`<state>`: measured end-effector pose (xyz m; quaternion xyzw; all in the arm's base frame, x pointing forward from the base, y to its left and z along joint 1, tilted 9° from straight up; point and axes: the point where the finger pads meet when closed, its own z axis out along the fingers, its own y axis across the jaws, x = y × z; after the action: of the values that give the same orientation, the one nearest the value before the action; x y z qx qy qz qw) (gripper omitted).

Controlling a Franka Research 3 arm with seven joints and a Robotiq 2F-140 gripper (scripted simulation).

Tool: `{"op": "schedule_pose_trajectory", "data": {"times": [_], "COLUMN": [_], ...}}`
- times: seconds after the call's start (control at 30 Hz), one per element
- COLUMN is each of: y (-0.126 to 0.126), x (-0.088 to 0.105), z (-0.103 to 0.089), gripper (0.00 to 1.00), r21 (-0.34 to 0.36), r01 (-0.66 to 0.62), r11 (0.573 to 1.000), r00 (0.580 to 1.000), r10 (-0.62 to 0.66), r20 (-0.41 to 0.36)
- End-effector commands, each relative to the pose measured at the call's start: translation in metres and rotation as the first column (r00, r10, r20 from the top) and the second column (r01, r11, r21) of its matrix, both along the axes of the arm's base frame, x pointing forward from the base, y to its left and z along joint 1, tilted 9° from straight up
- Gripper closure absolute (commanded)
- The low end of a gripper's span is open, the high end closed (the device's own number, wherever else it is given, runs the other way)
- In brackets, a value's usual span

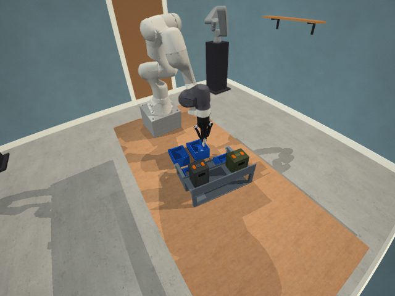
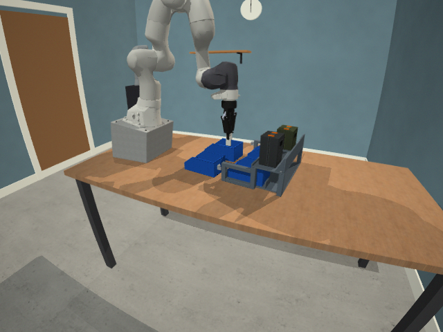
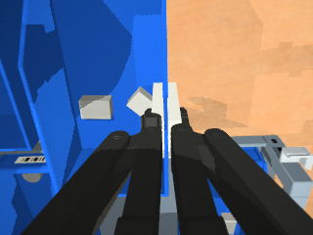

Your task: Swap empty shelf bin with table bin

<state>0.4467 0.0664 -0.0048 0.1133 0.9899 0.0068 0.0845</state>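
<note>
My gripper (image 1: 203,143) (image 2: 228,141) (image 3: 164,97) is shut on the right side wall of the blue bin with parts (image 1: 199,153) (image 2: 235,151) (image 3: 103,44), one finger inside and one outside. The bin hangs roughly level above the table. A grey block (image 3: 96,108) and a second, turned block (image 3: 138,99) lie on its floor. The empty blue bin (image 1: 179,157) (image 2: 202,167) (image 3: 11,117) stands on the table at its left in the wrist view. The grey shelf (image 1: 220,185) (image 2: 255,176) holds blue bins at its left (image 1: 185,171) and right (image 1: 220,158); its middle is partly hidden.
A dark grey case (image 1: 199,176) (image 2: 268,151) and a green case (image 1: 237,162) (image 2: 290,138) stand upright on the shelf's upper board. The shelf's side frame (image 2: 239,182) and raised back rail (image 1: 224,181) stand beside the bins. The robot's base block (image 1: 162,124) is behind.
</note>
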Motion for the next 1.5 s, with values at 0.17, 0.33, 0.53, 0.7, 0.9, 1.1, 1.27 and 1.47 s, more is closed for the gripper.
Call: {"op": "schedule_pose_trajectory", "data": {"times": [0.17,0.33,0.53,0.7,0.9,1.1,1.27,1.47], "y": [-0.002,-0.002,-0.004,-0.005,-0.006,-0.006,-0.006,-0.006], "x": [0.0,0.001,0.004,0.007,0.009,0.009,0.009,0.009], "z": [0.0,0.0,0.004,0.009,0.011,0.011,0.011,0.011], "gripper": [1.0,1.0,1.0,1.0,1.0,1.0,1.0,1.0], "r21": [-0.006,-0.005,0.013,0.035,0.046,0.047,0.047,0.047], "r01": [-0.026,-0.026,-0.028,-0.028,-0.027,-0.027,-0.027,-0.027], "r11": [1.0,1.0,1.0,0.999,0.999,0.999,0.999,0.999], "r00": [1.0,1.0,0.995,0.981,0.972,0.97,0.97,0.97], "r10": [0.026,0.026,0.029,0.034,0.037,0.038,0.038,0.038], "r20": [-0.01,-0.015,-0.093,-0.191,-0.233,-0.238,-0.238,-0.239]}}
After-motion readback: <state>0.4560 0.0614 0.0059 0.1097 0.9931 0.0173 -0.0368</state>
